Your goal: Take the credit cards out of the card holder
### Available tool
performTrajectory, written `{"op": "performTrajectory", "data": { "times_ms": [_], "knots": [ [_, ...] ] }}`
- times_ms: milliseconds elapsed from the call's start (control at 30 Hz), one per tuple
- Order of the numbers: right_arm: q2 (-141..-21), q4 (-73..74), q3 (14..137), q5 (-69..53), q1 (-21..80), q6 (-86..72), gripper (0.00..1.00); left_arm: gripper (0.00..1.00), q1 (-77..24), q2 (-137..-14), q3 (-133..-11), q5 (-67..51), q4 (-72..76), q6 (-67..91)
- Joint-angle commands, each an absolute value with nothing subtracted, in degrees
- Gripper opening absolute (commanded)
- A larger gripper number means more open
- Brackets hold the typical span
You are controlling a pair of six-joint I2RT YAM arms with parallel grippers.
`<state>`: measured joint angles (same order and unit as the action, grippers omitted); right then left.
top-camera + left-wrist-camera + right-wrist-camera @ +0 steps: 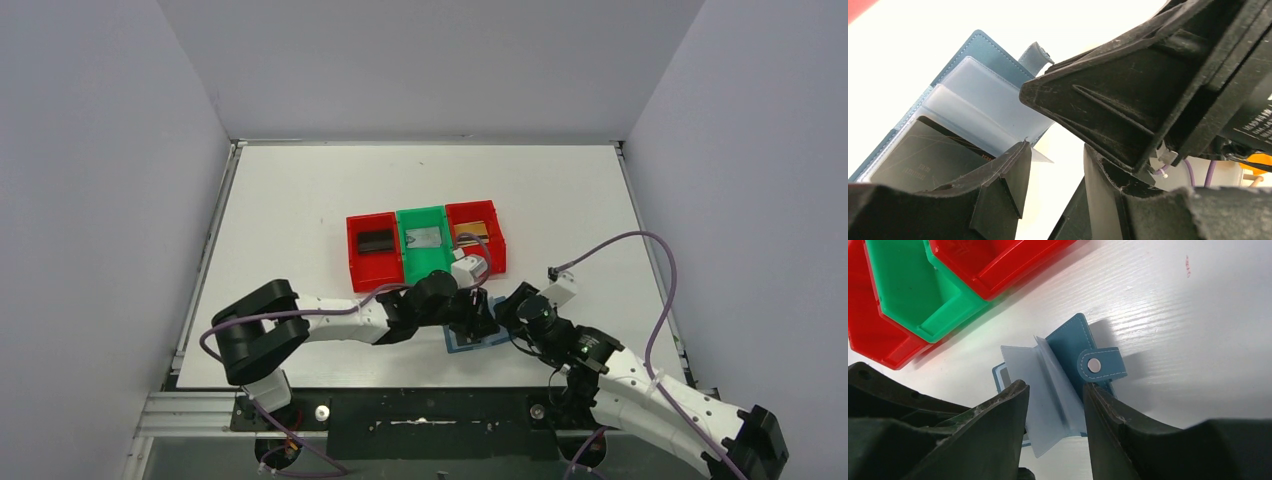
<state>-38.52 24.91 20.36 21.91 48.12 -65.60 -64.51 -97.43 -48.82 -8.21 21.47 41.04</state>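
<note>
Fingers of the left gripper (1055,147) and the right gripper (1054,387) stand spread, clamping nothing. Both are low over the card holder (1070,347), which lies open on the table (300,200) near the arm bases. The right pair straddles its clear sleeves. A pocketed black card (923,155) shows inside. Beyond, the left red bin (352,255) holds a loose black card (376,241), the green bin (425,268) a silver-grey card (425,238), and the right red bin (498,240) a gold-brown card (470,233).
</note>
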Motion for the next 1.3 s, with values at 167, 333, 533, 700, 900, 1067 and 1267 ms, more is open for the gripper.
{"op": "performTrajectory", "data": {
  "times_ms": [167, 333, 533, 700, 900, 1067, 1267],
  "knots": [
    [-42.55, 22.10, 21.03, 16.16, 44.40, -60.70, 0.45, 0.42, -63.98, -89.97, -45.72, -0.54, 21.03, 40.57],
    [-47.15, 24.01, 22.73, 16.73, 43.80, -60.36, 0.43, 0.42, -61.75, -91.12, -43.73, -4.14, 25.72, 41.67],
    [-43.94, 23.79, 22.69, 16.75, 43.54, -60.10, 0.47, 0.41, -61.38, -94.53, -46.77, -4.87, 25.46, 42.10],
    [-41.05, 21.14, 21.93, 14.60, 43.42, -56.10, 0.56, 0.43, -61.03, -89.38, -44.54, 6.15, 17.62, 45.33],
    [-50.53, 21.88, 23.95, 13.78, 43.07, -53.76, 0.50, 0.45, -58.92, -77.74, -37.93, 12.25, 12.56, 48.85],
    [-55.11, 19.50, 25.49, 11.08, 43.11, -50.60, 0.28, 0.46, -57.46, -69.53, -32.55, 13.38, 7.10, 49.13],
    [-56.11, 9.19, 22.04, 1.10, 43.71, -51.87, 0.15, 0.46, -56.56, -60.80, -29.24, 14.41, 1.20, 49.20]
  ]
}}
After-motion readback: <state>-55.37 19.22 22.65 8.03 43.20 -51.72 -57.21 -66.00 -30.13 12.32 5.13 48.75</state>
